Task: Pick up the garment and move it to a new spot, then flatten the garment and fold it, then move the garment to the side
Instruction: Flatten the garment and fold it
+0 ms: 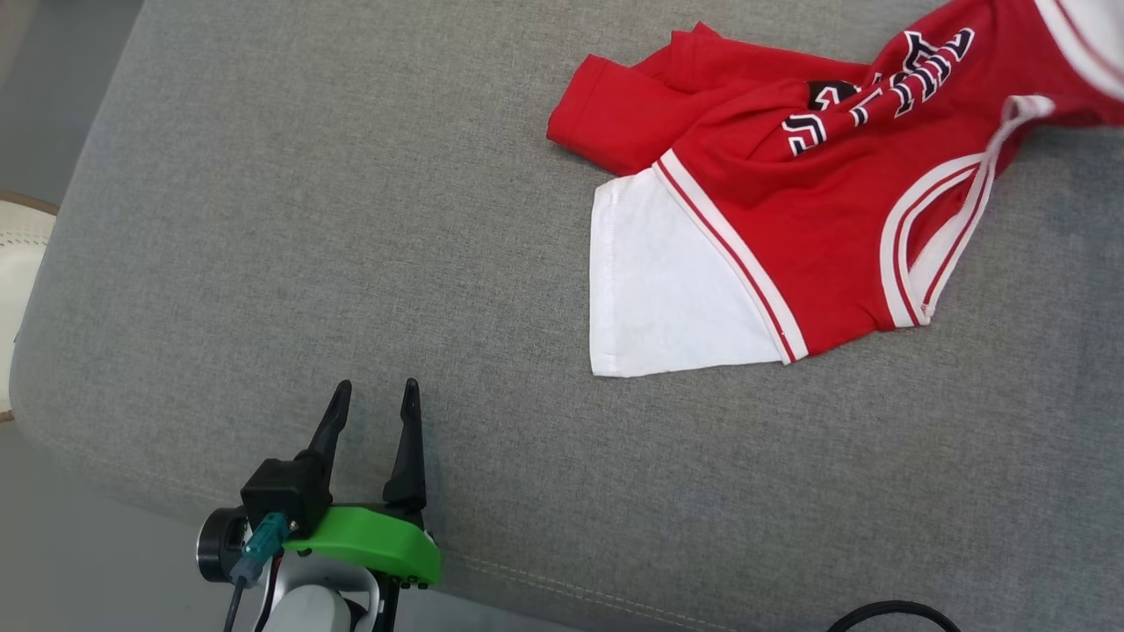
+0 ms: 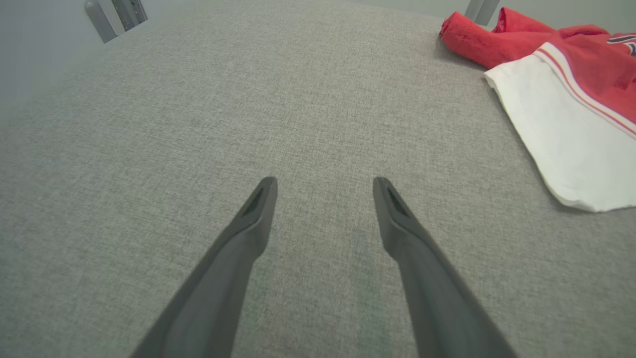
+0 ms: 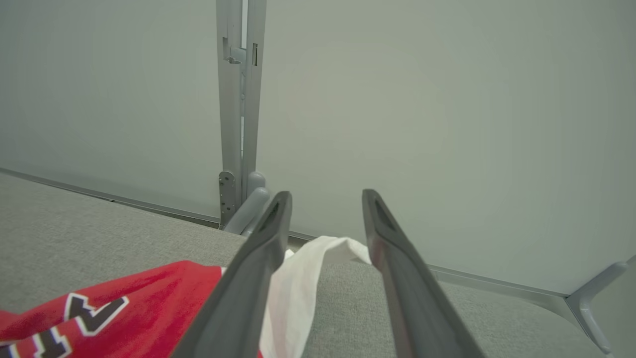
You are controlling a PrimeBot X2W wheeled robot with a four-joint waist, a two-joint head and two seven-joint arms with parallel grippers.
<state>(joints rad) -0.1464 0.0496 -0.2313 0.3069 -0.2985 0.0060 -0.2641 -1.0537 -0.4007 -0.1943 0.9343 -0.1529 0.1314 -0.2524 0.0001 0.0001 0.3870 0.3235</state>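
The garment [image 1: 790, 219] is a red jersey with white trim, dark lettering and a white sleeve, lying crumpled at the upper right of the grey cushion [image 1: 351, 219]. My left gripper [image 1: 375, 386] stands open at the lower left, well apart from the cloth, nothing between its fingers [image 2: 323, 181]. The left wrist view has the garment's [image 2: 571, 114] white sleeve at its right edge. My right gripper [image 3: 328, 194] has its fingers apart, above the garment's [image 3: 124, 308] far end. A white strip of it [image 3: 308, 278] drapes across between those fingers.
The cushion's front edge [image 1: 544, 588] runs along the bottom. A pale round object [image 1: 18, 263] sits off the left side. A black cable [image 1: 887, 614] loops at the bottom right. A grey metal post [image 3: 238, 99] and a pale wall panel stand behind the cushion.
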